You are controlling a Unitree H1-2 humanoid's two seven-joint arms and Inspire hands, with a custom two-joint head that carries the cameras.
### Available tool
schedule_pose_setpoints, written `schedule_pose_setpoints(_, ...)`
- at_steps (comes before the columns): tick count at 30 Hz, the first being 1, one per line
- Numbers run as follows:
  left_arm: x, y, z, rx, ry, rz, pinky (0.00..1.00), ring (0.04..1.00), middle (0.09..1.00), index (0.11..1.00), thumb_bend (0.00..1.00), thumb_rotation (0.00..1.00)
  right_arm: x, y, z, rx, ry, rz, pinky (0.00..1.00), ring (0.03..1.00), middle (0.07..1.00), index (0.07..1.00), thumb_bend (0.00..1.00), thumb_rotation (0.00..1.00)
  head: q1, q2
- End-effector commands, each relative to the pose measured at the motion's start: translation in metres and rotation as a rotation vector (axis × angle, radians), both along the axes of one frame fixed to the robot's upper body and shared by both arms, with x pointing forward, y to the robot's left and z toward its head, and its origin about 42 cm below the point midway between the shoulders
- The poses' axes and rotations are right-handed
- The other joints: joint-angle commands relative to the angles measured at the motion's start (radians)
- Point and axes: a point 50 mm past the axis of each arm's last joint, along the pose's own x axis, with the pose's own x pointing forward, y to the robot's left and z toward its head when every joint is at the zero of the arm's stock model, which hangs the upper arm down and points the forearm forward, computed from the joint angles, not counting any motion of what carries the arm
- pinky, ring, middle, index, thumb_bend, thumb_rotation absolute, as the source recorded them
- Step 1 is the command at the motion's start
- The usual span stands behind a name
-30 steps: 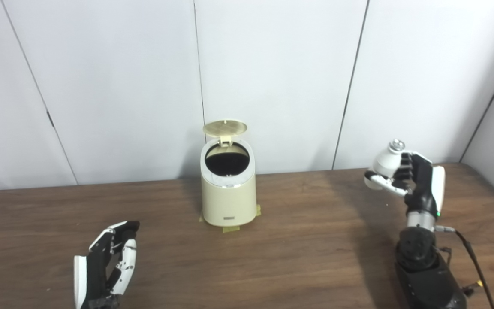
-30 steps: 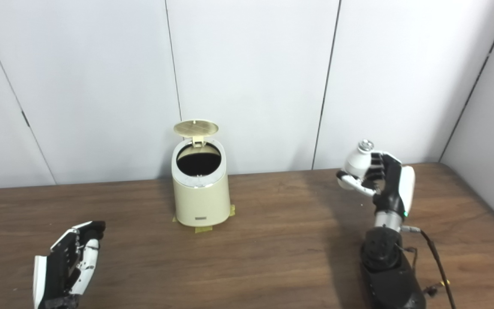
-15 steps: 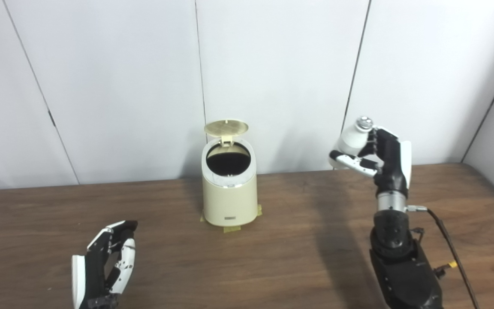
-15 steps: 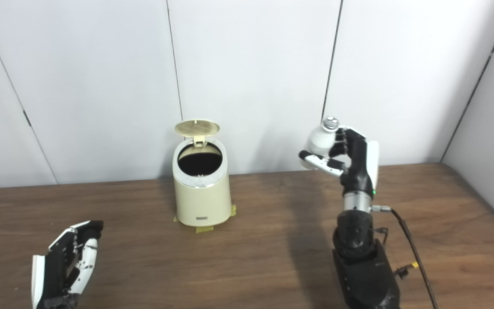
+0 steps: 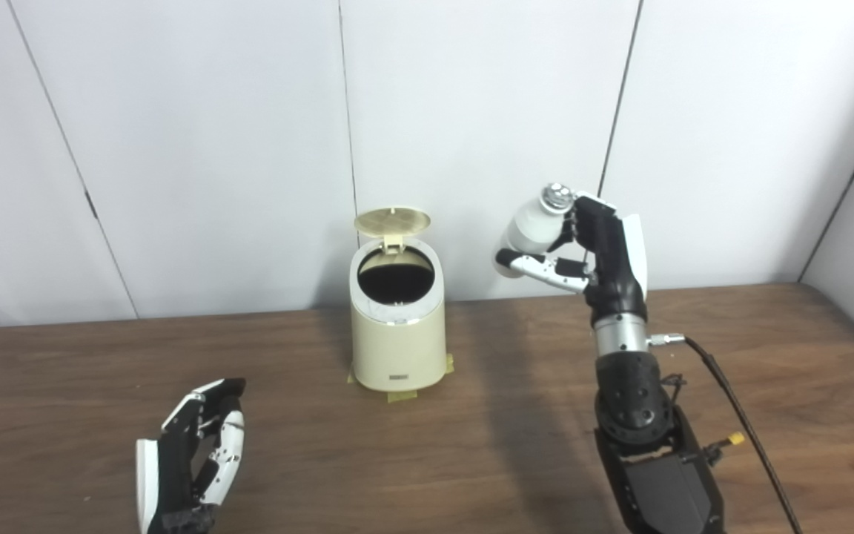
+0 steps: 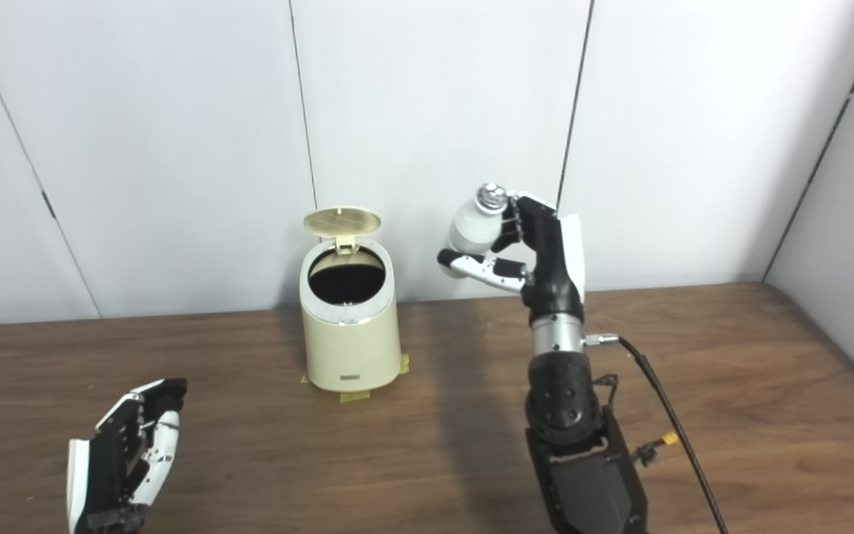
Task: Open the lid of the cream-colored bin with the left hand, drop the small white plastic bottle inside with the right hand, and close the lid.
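Right of the open-lidded bin (image 5: pixel 397 334), the right hand (image 5: pixel 590 245) grips the white bottle (image 5: pixel 534 226); left hand (image 5: pixel 193 463) rests half-closed, empty, low over the worktop (image 5: pixel 471 460).

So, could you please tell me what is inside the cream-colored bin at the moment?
With the lid up, the cream-colored bin shows only a dark opening; nothing is visible inside, and its bottom cannot be seen.

Pretty bright, even light from overhead, no harsh glare on the white wall panels (image 5: pixel 471 111). Soft shadows fall on the wooden table (image 5: pixel 471 460) beside the bin (image 5: pixel 397 334) and under the raised right hand (image 5: pixel 590 248). Both views are slightly soft and grainy, and the bin's inside reads pure black.
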Motion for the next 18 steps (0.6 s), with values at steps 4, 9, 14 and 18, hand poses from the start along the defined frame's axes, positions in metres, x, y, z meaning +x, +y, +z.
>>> schedule_pose_setpoints(4, 0.012, -0.006, 0.003, -0.054, -0.018, -0.059, 0.66, 0.723, 0.73, 0.703, 0.23, 0.61, 0.0, 0.019, 0.039, -0.017, -0.1, 0.06, 0.38, 0.451, 0.479, 0.487, 0.52, 0.0, 0.012, -0.004)
schedule_pose_setpoints(9, 0.014, -0.008, -0.001, -0.039, -0.015, -0.054, 0.66, 0.723, 0.734, 0.708, 0.22, 0.6, 0.001, 0.03, 0.037, -0.003, -0.134, 0.126, 0.38, 0.447, 0.483, 0.483, 0.52, 0.0, 0.027, -0.011)
schedule_pose_setpoints(14, 0.015, -0.011, -0.003, -0.028, -0.023, -0.046, 0.65, 0.715, 0.725, 0.699, 0.22, 0.58, 0.004, 0.042, 0.036, -0.017, -0.149, 0.139, 0.35, 0.426, 0.486, 0.489, 0.52, 0.0, 0.041, -0.014)
schedule_pose_setpoints(18, 0.015, -0.014, -0.002, -0.037, -0.021, -0.043, 0.65, 0.718, 0.73, 0.702, 0.22, 0.56, 0.005, 0.05, 0.033, -0.019, -0.153, 0.164, 0.34, 0.426, 0.481, 0.494, 0.52, 0.0, 0.054, -0.018)
